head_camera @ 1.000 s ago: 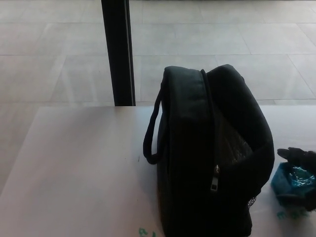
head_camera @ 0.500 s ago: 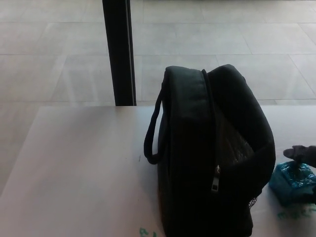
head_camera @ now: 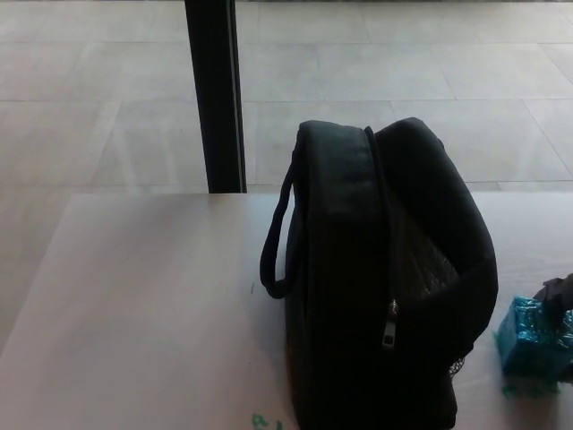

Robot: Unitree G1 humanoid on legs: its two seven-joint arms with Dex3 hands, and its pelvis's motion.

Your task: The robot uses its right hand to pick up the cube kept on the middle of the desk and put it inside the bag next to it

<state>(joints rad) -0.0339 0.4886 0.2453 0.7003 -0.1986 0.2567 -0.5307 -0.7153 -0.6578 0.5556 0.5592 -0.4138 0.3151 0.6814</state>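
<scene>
One right hand (head_camera: 559, 292) touches the cube (head_camera: 534, 336) beside the bag (head_camera: 358, 296), grip unclear.

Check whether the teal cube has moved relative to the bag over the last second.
Yes. The teal cube now stands squarer and slightly farther from the bag's right side, with the right hand at its top edge.

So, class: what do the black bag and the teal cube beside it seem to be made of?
The bag: probably matte woven fabric, soft sagging sides, a zip, a loop handle. The cube: seemingly shiny crinkled wrapping or plastic, judging by bright glints; what lies beneath cannot be told.
</scene>
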